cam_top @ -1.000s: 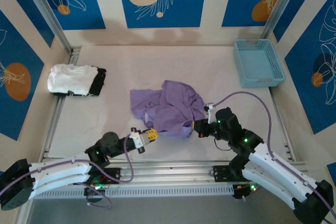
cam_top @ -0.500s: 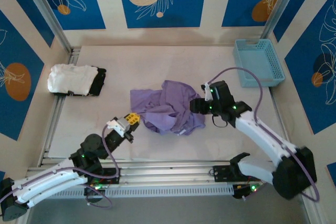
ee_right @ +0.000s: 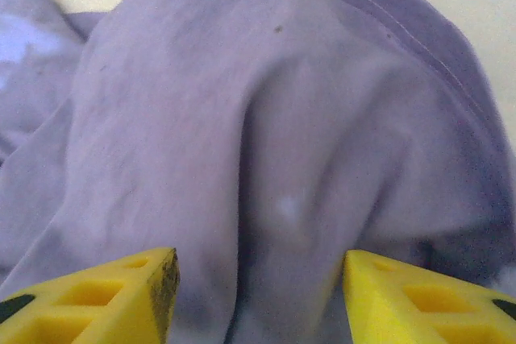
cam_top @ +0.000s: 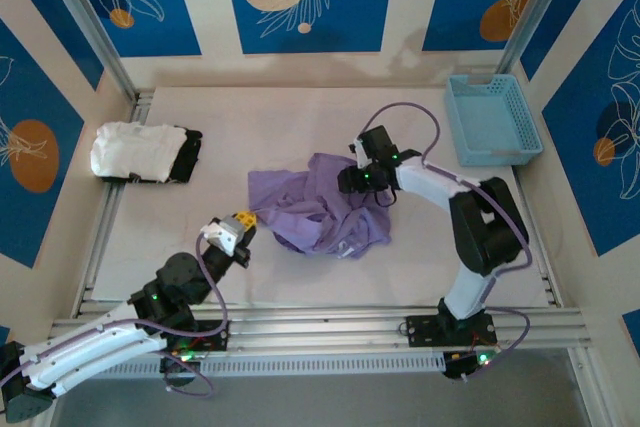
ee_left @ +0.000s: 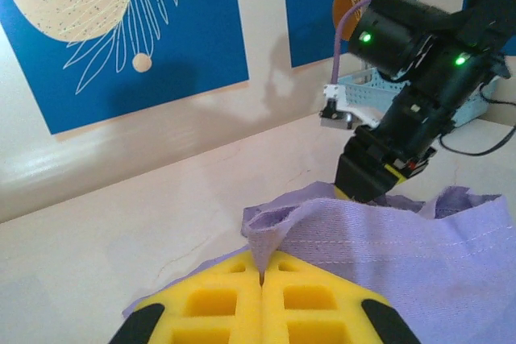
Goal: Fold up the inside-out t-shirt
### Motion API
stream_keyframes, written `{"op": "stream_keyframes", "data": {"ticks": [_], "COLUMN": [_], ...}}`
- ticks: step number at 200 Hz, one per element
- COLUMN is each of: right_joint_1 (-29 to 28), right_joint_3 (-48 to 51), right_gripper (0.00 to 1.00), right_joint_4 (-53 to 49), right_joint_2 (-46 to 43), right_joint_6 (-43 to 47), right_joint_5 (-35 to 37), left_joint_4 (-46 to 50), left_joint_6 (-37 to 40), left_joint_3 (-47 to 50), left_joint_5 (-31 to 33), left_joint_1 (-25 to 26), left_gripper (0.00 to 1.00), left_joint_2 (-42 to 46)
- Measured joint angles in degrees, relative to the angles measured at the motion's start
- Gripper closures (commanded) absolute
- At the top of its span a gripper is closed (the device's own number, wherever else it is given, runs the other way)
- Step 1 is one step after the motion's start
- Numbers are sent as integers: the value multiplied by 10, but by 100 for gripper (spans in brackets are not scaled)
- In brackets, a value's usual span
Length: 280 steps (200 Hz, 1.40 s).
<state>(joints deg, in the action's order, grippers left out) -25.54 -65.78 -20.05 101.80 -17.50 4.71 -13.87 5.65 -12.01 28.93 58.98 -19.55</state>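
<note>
Left wrist: left fingers [ee_left: 218, 304] clenched on t-shirt [ee_left: 419, 255] hem, right fingers [ee_right: 97, 296] spread above crumpled cloth, bare table [ee_left: 97, 231] around

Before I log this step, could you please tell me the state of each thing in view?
t-shirt: crumpled, unfolded, edge pinched.
left gripper: shut on the t-shirt's edge.
right gripper: open over the t-shirt.
white garment: folded.
black garment: folded.
blue basket: upright, empty.

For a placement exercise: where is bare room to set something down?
Free: the tabletop between the folded white garment and the crumpled lavender cotton t-shirt, and the far strip before the back wall. Crowded: around the t-shirt, at the left pincer and right pincer.
</note>
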Motion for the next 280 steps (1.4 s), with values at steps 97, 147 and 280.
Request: {"op": "stream_keyframes", "data": {"ticks": [97, 147, 280], "right_joint_1": [98, 183, 34], "right_joint_3": [-31, -115, -18], "right_gripper": [100, 100, 90], "right_joint_4": [17, 26, -68], "right_joint_2": [-150, -325, -334], "right_joint_6": [-12, -34, -26], "right_joint_5": [-66, -87, -26], "left_joint_4": [78, 226, 444], "left_joint_6": [-39, -71, -174], "left_joint_3": [-182, -520, -739], "left_joint_5": [58, -21, -283], "left_joint_1": [-58, -237, -565], "left_gripper": [100, 100, 100], "left_joint_2": [-76, -253, -487]}}
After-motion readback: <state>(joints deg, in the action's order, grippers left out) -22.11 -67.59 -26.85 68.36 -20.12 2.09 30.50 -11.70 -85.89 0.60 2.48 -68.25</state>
